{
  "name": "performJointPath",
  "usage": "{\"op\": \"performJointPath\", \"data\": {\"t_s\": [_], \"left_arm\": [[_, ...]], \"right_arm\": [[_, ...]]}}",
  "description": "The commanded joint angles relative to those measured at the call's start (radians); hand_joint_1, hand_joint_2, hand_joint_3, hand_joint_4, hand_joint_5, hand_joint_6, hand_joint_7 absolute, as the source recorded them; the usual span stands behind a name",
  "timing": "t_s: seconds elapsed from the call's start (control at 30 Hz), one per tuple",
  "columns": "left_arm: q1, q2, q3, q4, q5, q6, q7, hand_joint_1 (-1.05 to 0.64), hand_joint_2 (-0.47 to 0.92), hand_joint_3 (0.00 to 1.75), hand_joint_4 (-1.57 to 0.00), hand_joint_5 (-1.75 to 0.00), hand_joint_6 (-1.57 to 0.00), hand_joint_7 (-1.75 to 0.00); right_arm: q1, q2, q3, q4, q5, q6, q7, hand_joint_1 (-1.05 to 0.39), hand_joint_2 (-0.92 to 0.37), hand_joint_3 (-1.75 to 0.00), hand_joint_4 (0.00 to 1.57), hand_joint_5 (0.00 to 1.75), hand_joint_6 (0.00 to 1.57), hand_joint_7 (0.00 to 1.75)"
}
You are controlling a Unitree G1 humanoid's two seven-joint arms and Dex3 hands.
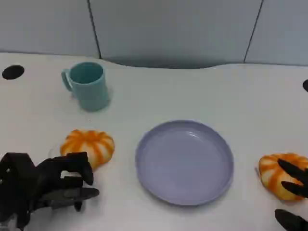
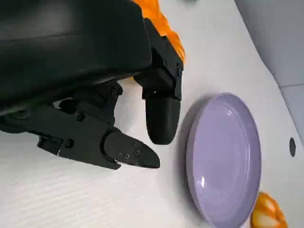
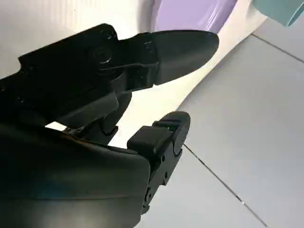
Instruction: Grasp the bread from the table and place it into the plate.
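Two orange-and-white striped bread rolls lie on the white table. One bread roll point(image 1: 88, 146) point(image 2: 167, 29) sits left of the lavender plate point(image 1: 185, 161) point(image 2: 227, 156) point(image 3: 190, 14); the other bread roll point(image 1: 281, 174) point(image 2: 268, 214) sits right of it. The plate holds nothing. My left hand point(image 1: 45, 185) point(image 2: 95, 90) hovers just below and left of the left roll, fingers nearly closed, holding nothing. My right hand point(image 1: 293, 192) point(image 3: 118, 109) reaches in at the lower right with fingertips over the right roll's edge; whether they touch it I cannot tell.
A teal mug point(image 1: 87, 85) point(image 3: 285, 9) stands at the back left of the table point(image 1: 192, 91). Black round marks point(image 1: 13, 71) sit at the table's far left and right edges. A grey panelled wall runs behind the table.
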State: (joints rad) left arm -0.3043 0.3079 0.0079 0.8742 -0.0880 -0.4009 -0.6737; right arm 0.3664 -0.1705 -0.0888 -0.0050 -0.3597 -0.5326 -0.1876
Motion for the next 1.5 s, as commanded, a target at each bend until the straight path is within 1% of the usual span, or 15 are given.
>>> {"op": "performJointPath", "data": {"t_s": [0.03, 0.27, 0.43, 0.6, 0.7, 0.93, 1.03, 1.1, 1.2, 1.3, 1.33, 1.4, 1.43, 1.47, 1.5], "left_arm": [[0.015, 0.012, -0.005, 0.035, 0.017, 0.008, -0.005, -0.32, 0.91, 0.01, -0.72, -1.75, -0.55, -1.75], [0.012, 0.011, -0.003, 0.037, 0.017, 0.008, -0.007, -0.35, 0.90, 0.01, -0.71, -1.75, -0.56, -1.75], [0.009, 0.010, -0.003, 0.037, 0.018, 0.021, -0.004, -0.29, 0.91, 0.01, -0.73, -1.75, -0.56, -1.75], [0.007, 0.009, 0.004, 0.053, 0.013, -0.006, -0.006, -0.26, 0.92, 0.01, -0.73, -1.75, -0.55, -1.75], [0.026, -0.004, 0.018, 0.022, -0.001, -0.041, 0.012, -0.20, 0.92, 0.08, -0.75, -1.75, -0.53, -1.75], [0.043, -0.059, 0.072, 0.016, 0.000, -0.336, 0.118, -0.20, 0.92, 0.10, -0.79, -1.75, -0.54, -1.75], [0.020, -0.048, 0.086, 0.003, 0.078, -0.581, 0.230, -0.15, 0.92, 0.09, -0.80, -1.75, -0.56, -1.75], [0.006, -0.020, 0.086, -0.014, 0.167, -0.656, 0.315, -0.16, 0.92, 0.09, -0.80, -1.75, -0.55, -1.75], [-0.023, 0.069, 0.081, -0.092, 0.471, -0.687, 0.543, -0.26, 0.88, 0.05, -0.74, -1.75, -0.47, -1.75], [-0.046, 0.143, 0.036, -0.165, 0.728, -0.635, 0.733, -0.35, 0.86, 0.03, -0.63, -1.75, -0.37, -1.73], [-0.052, 0.164, 0.016, -0.186, 0.784, -0.606, 0.767, -0.41, 0.85, 0.01, -0.51, -1.68, -0.38, -1.49], [-0.070, 0.204, -0.037, -0.207, 0.875, -0.556, 0.813, -0.46, 0.85, 0.00, -0.46, -1.56, -0.44, -1.15], [-0.081, 0.229, -0.071, -0.226, 0.927, -0.514, 0.816, -0.49, 0.86, 0.00, -0.42, -1.45, -0.49, -0.89], [-0.095, 0.251, -0.106, -0.248, 0.975, -0.469, 0.810, -0.55, 0.89, 0.00, -0.36, -1.15, -0.53, -0.50], [-0.103, 0.267, -0.133, -0.264, 1.004, -0.435, 0.808, -0.59, 0.90, 0.00, -0.36, -0.91, -0.55, -0.27]], "right_arm": [[0.005, -0.004, -0.004, -0.001, 0.013, -0.012, -0.006, -0.34, -0.92, -0.31, 0.91, 0.05, 0.64, 0.00], [0.004, -0.005, -0.006, 0.004, 0.017, -0.018, -0.005, -0.33, -0.92, -0.31, 0.91, 0.05, 0.64, 0.00], [0.002, -0.008, -0.006, 0.010, 0.011, -0.027, -0.008, -0.33, -0.92, -0.31, 0.91, 0.06, 0.64, 0.00], [0.006, 0.000, -0.003, -0.006, 0.009, -0.007, -0.003, -0.33, -0.92, -0.31, 0.89, 0.05, 0.64, 0.00], [0.001, -0.002, -0.003, 0.001, 0.005, -0.018, -0.008, -0.33, -0.92, -0.31, 0.87, 0.04, 0.63, 0.00], [-0.012, -0.003, -0.002, 0.025, 0.002, -0.039, -0.017, -0.32, -0.92, -0.31, 0.87, 0.03, 0.64, 0.00], [-0.008, 0.009, 0.002, 0.007, 0.001, -0.014, -0.013, -0.33, -0.92, -0.31, 0.88, 0.04, 0.64, 0.00], [-0.007, 0.015, 0.004, -0.004, -0.003, 0.000, -0.012, -0.34, -0.92, -0.31, 0.88, 0.04, 0.64, 0.00], [-0.010, 0.020, 0.010, -0.006, -0.004, -0.002, -0.017, -0.34, -0.92, -0.31, 0.92, 0.06, 0.65, 0.01], [-0.012, 0.020, 0.013, -0.002, -0.012, -0.007, -0.022, -0.33, -0.92, -0.31, 0.90, 0.05, 0.64, 0.00], [-0.012, 0.020, 0.014, -0.001, -0.014, -0.009, -0.023, -0.33, -0.92, -0.31, 0.90, 0.05, 0.64, 0.00], [-0.011, 0.021, 0.017, -0.003, -0.017, -0.007, -0.025, -0.33, -0.92, -0.31, 0.91, 0.06, 0.64, 0.00], [-0.010, 0.022, 0.019, -0.006, -0.018, -0.002, -0.025, -0.34, -0.92, -0.31, 0.92, 0.06, 0.64, 0.00], [-0.010, 0.022, 0.021, -0.006, -0.019, -0.004, -0.028, -0.34, -0.92, -0.31, 0.92, 0.06, 0.64, 0.00], [-0.010, 0.023, 0.022, -0.005, -0.020, -0.006, -0.030, -0.35, -0.92, -0.32, 0.92, 0.07, 0.64, 0.00]]}}
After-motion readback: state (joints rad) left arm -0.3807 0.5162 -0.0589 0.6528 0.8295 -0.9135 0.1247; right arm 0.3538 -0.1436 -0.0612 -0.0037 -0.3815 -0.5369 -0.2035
